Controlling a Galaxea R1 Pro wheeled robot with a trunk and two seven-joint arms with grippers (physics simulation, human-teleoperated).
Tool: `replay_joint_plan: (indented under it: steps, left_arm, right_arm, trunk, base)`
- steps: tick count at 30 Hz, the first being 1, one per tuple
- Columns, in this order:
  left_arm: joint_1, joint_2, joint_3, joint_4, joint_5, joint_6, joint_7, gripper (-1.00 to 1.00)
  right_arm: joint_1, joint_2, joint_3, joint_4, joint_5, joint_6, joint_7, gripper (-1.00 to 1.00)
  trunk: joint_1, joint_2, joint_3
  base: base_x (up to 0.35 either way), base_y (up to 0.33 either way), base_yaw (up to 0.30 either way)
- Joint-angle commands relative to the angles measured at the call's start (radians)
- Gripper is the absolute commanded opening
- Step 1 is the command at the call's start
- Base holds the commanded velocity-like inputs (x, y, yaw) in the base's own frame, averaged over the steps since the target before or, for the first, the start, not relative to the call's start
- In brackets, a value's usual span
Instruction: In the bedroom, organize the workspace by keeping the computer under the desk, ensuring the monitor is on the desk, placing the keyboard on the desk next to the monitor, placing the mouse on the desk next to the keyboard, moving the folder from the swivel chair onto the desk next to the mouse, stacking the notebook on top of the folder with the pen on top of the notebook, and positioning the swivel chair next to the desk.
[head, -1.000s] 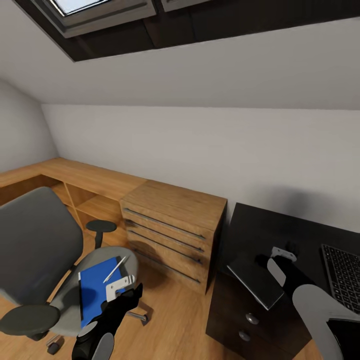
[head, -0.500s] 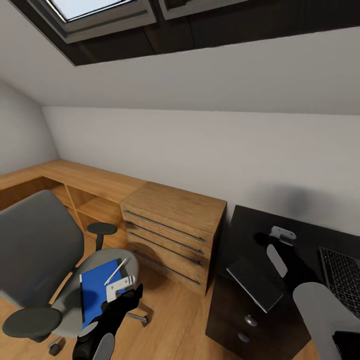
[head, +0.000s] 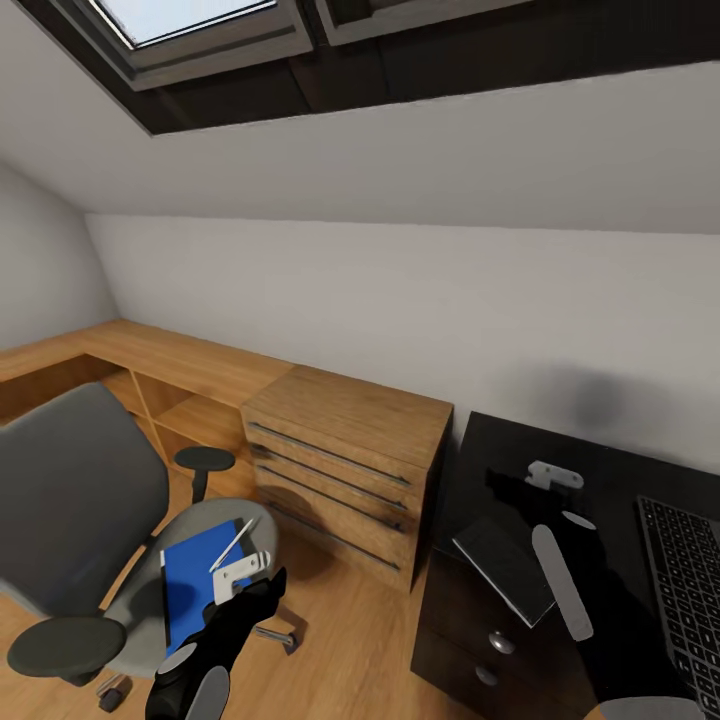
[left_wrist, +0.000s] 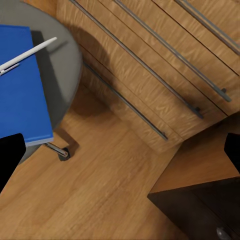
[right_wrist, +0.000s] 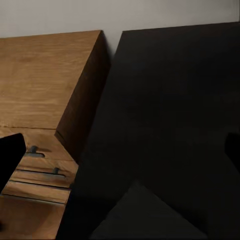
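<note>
The grey swivel chair (head: 80, 500) stands at the left, with the blue folder (head: 188, 592) flat on its seat and the silvery pen (head: 232, 543) lying across the folder. My left gripper (head: 243, 573) hovers open just right of the folder (left_wrist: 20, 90) and pen (left_wrist: 27, 54). On the left end of the black desk (head: 485, 465) lies the dark notebook (head: 505, 565). Above the desk (right_wrist: 175, 100), just beyond the notebook (right_wrist: 145, 215), my right gripper (head: 548, 478) hangs open and holds nothing. The keyboard (head: 690, 580) shows at the right edge.
A light wooden drawer unit (head: 345, 455) with bar handles stands between chair and desk, joined to a long wooden bench (head: 150, 355) along the wall. Bare wood floor (head: 340, 650) lies in front. The desk's drawers carry round silver knobs (head: 496, 642). A sloped ceiling with a skylight (head: 190, 25) is overhead.
My right gripper has drawn back from the notebook, farther over the desk toward the wall; the notebook stays lying on the desk. The left arm, folder and pen have not moved.
</note>
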Motion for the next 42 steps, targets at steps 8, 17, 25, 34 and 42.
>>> replay_joint_plan:
  steps: [8, 17, 25, 34, 42]
  left_arm:
    - [-0.001, 0.0, -0.002, 0.0, 0.011, 0.001, 0.008, 1.0]
    - [0.0, 0.0, -0.002, 0.0, 0.011, 0.001, 0.008, 1.0]
    - [-0.001, 0.0, -0.002, 0.0, 0.012, 0.001, 0.008, 1.0]
    - [0.0, 0.0, -0.002, 0.0, 0.012, 0.001, 0.009, 1.0]
    - [-0.001, -0.001, -0.002, 0.001, 0.012, 0.001, 0.009, 1.0]
  right_arm:
    - [0.027, 0.084, -0.001, -0.104, -0.001, 0.026, -0.027, 1.0]
    - [0.028, 0.084, -0.001, -0.103, 0.0, 0.022, -0.105, 1.0]
    - [0.028, 0.085, 0.002, -0.1, -0.002, 0.018, -0.105, 1.0]
    - [0.028, 0.085, 0.002, -0.099, -0.001, 0.014, -0.107, 1.0]
    - [0.028, 0.085, 0.001, -0.096, -0.001, 0.014, -0.107, 1.0]
  trunk:
    - [0.0, -0.001, -0.001]
    - [0.0, -0.001, 0.002]
    - [0.0, -0.001, 0.003]
    - [0.0, -0.001, 0.003]
    - [0.0, -0.001, 0.006]
  base:
    - [-0.047, 0.0, -0.003]
    - [-0.324, 0.057, -0.178]
    - [-0.281, 0.133, -0.099]
    - [-0.02, 0.008, -0.002]
    - [-0.002, 0.001, -0.13]
